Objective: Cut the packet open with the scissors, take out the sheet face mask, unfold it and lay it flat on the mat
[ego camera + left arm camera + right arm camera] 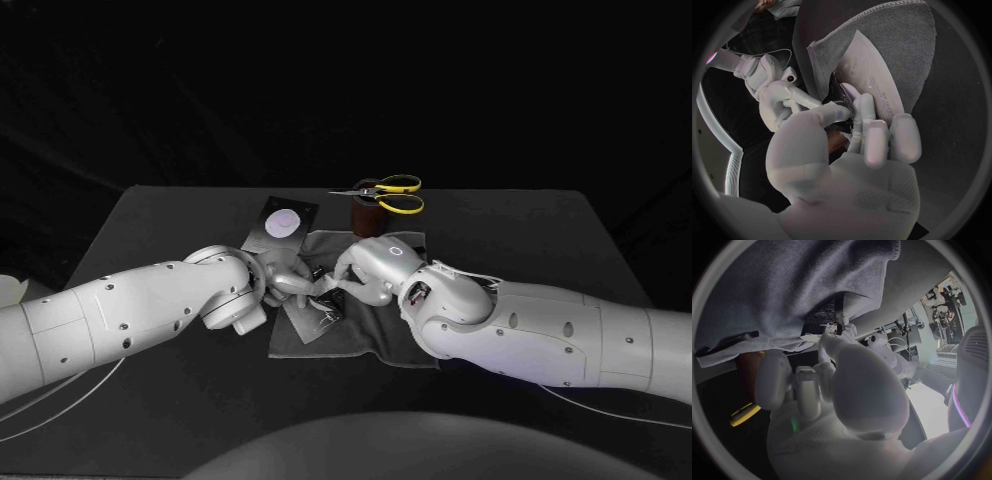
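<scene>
- The packet (315, 310) is held above the grey mat (372, 342), left of the mat's middle, between the two hands.
- The left hand (281, 282) comes in from the left and grasps the packet. In the left wrist view its thumb and one finger pinch a dark, shiny edge of it, while the other fingers lie along the packet's pale, embossed face.
- The right hand (369, 268) comes in from the right and meets the left one over the mat, fingertip to fingertip. In the right wrist view its fingertips close on a dark edge of the packet that carries white print, so it grasps the packet too.
- The pale face of the packet is held clear of the mat. Whether the packet is cut open cannot be told.
- The mat lies in the middle of the black counter (555, 235), and its near edge shows between the two forearms.
- The scissors (387, 193), with yellow handles, rest on top of a brown holder (366, 218) just beyond the mat's far edge. The handles point right and the blades left. Neither hand touches them.
- A dark card with a pale round mark (283, 224) lies flat at the mat's far left corner, left of the holder and apart from both hands.
</scene>
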Available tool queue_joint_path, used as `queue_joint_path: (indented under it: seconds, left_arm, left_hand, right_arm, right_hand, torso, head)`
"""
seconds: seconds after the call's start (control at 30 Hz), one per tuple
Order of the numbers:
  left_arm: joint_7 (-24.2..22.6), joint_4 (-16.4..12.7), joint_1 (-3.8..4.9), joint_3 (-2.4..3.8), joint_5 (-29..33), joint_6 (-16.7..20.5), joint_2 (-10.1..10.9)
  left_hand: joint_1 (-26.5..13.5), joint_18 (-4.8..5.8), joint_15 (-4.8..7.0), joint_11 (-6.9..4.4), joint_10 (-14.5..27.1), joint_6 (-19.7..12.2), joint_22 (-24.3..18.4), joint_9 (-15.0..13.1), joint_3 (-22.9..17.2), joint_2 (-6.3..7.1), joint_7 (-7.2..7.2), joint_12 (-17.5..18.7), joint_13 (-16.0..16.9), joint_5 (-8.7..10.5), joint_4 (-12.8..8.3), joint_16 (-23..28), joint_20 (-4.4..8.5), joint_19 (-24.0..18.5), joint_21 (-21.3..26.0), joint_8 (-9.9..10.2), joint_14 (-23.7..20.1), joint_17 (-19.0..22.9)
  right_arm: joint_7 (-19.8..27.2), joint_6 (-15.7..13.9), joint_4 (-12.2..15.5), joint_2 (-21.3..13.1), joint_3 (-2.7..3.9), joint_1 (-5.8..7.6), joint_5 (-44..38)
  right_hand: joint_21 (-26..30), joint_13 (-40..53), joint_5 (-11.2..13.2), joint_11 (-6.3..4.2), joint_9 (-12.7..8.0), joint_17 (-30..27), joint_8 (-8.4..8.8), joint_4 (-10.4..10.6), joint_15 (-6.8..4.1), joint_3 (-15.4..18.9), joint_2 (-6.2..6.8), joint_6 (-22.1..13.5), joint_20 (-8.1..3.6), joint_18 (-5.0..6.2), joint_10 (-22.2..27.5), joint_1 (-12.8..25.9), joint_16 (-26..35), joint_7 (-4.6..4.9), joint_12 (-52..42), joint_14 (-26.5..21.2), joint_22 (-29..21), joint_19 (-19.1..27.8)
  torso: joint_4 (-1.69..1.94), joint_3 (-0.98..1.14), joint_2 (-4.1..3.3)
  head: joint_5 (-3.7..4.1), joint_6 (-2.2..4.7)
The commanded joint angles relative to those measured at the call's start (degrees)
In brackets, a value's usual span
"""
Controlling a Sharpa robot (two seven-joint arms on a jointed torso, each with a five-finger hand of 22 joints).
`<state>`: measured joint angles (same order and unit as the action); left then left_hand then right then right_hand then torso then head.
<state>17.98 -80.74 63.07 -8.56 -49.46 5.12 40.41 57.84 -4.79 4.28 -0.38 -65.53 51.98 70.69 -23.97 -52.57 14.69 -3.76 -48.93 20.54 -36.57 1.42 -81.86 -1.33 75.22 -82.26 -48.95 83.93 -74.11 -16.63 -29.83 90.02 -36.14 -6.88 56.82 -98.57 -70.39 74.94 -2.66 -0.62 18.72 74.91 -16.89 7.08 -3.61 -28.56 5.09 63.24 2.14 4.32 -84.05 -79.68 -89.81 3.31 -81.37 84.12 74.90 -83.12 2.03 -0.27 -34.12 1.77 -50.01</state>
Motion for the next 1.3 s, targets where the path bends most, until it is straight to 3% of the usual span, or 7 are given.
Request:
queue_joint_path:
  seconds: [0.03,0.3,0.73,0.97,1.13,1.2,1.3]
  left_arm:
    - [-0.4,-0.2,-0.29,-0.21,0.9,0.4,0.0]
    - [-1.1,-1.4,-0.21,0.11,1.9,2.0,0.9]
    - [-1.8,-4.3,0.66,1.81,2.5,2.9,2.9]
    - [-1.6,-6.3,2.18,2.38,3.7,2.9,4.9]
    - [-1.1,-6.9,3.81,2.51,4.5,2.1,6.2]
    - [-0.7,-6.7,4.33,2.53,4.6,1.6,6.6]
    - [-0.4,-5.6,4.84,2.55,5.0,1.1,6.7]
  left_hand:
    - [0.4,-0.2,0.15,-0.18,0.4,-0.5,-0.1,-3.2,-7.7,-0.89,0.03,-0.2,-0.1,0.12,-7.7,0.4,-0.05,-0.5,0.3,-0.2,1.7,0.0]
    - [0.3,-0.29,0.11,-0.15,0.5,-0.6,-0.5,-3.3,-7.6,-0.92,0.0,-0.2,-0.2,0.24,-7.6,0.6,-0.1,-0.8,0.5,-0.1,1.6,0.2]
    - [0.3,-0.48,0.04,-0.09,0.6,-0.8,-1.3,-3.3,-7.3,-1.03,-0.06,-0.1,-0.4,0.45,-7.4,0.7,-0.22,-1.4,0.9,0.0,1.5,0.4]
    - [0.3,-0.64,-0.03,-0.02,0.7,-0.9,-2.0,-3.3,-7.1,-1.13,-0.12,0.0,-0.6,0.63,-7.3,1.0,-0.31,-2.0,1.3,0.1,1.3,0.9]
    - [0.3,-0.65,-0.04,-0.01,0.8,-0.9,-2.1,-3.3,-7.0,-1.16,-0.13,0.0,-0.7,0.68,-7.2,1.0,-0.33,-2.0,1.4,0.2,1.3,0.8]
    - [0.3,-0.64,-0.05,-0.01,0.7,-0.9,-2.1,-3.3,-7.0,-1.17,-0.14,0.1,-0.7,0.69,-7.2,1.0,-0.34,-2.0,1.4,0.2,1.4,0.8]
    - [0.3,-0.64,-0.06,-0.01,0.7,-0.9,-2.1,-3.3,-7.0,-1.19,-0.14,0.1,-0.7,0.71,-7.1,0.9,-0.35,-2.0,1.4,0.2,1.4,0.7]
  right_arm:
    - [1.2,-3.2,2.3,-1.3,0.52,0.35,3.2]
    - [3.1,-4.4,8.1,-5.2,1.51,1.46,8.4]
    - [6.1,-6.1,14.2,-10.2,3.28,3.52,17.3]
    - [12.1,-4.6,17.3,-14.8,3.84,6.37,30.2]
    - [16.6,-3.1,19.0,-17.7,3.92,8.23,38.1]
    - [18.0,-2.6,19.5,-18.6,3.94,8.92,40.8]
    - [19.9,-1.9,20.2,-20.1,3.95,9.75,44.6]
  right_hand:
    - [-0.1,9.5,-0.1,-0.29,2.8,15.1,-3.16,-0.1,-0.47,-0.4,-0.15,0.3,-0.02,-0.41,-2.6,0.6,-0.2,-0.12,-0.1,5.9,5.4,-0.3]
    - [0.2,9.4,-0.1,-0.31,2.8,15.1,-3.22,-0.2,-0.5,-0.5,-0.16,0.3,-0.04,-0.35,-2.6,0.6,-0.2,-0.1,0.0,5.9,5.2,-0.2]
    - [0.5,9.2,-0.1,-0.3,2.9,15.0,-3.32,-0.4,-0.55,-0.9,-0.16,0.0,-0.09,-0.28,-2.5,0.7,-0.1,-0.04,0.3,5.8,5.1,-0.1]
    - [1.1,8.9,-0.1,-0.22,3.1,14.7,-3.54,-0.8,-0.57,-1.4,-0.06,-0.5,-0.16,-0.16,-2.3,1.0,0.1,0.11,0.8,5.8,4.9,0.1]
    - [1.2,8.8,-0.1,-0.17,3.2,14.6,-3.8,-1.1,-0.54,-1.6,0.04,-0.8,-0.17,-0.15,-2.1,1.3,0.1,0.17,1.2,5.8,4.9,0.1]
    - [1.2,8.8,-0.1,-0.17,3.3,14.6,-3.82,-1.2,-0.54,-1.6,0.0,-0.8,-0.17,-0.15,-2.1,1.3,0.1,0.18,1.2,5.8,4.9,0.1]
    - [1.2,8.7,-0.1,-0.16,3.3,14.7,-3.87,-1.3,-0.55,-1.8,-0.07,-0.9,-0.18,-0.17,-2.1,1.3,0.1,0.2,1.2,5.8,4.9,0.1]
  torso:
    - [-0.02,-0.02,0.01]
    - [-0.05,0.07,0.06]
    - [0.03,0.3,0.17]
    - [0.04,0.15,0.21]
    - [0.09,0.31,0.42]
    - [0.13,0.39,0.53]
    - [0.15,0.52,0.91]
  head:
    - [-0.05,0.01]
    - [-0.24,0.21]
    - [-0.78,0.96]
    - [-1.01,1.68]
    - [-1.0,2.09]
    - [-0.97,3.13]
    - [-1.17,3.56]
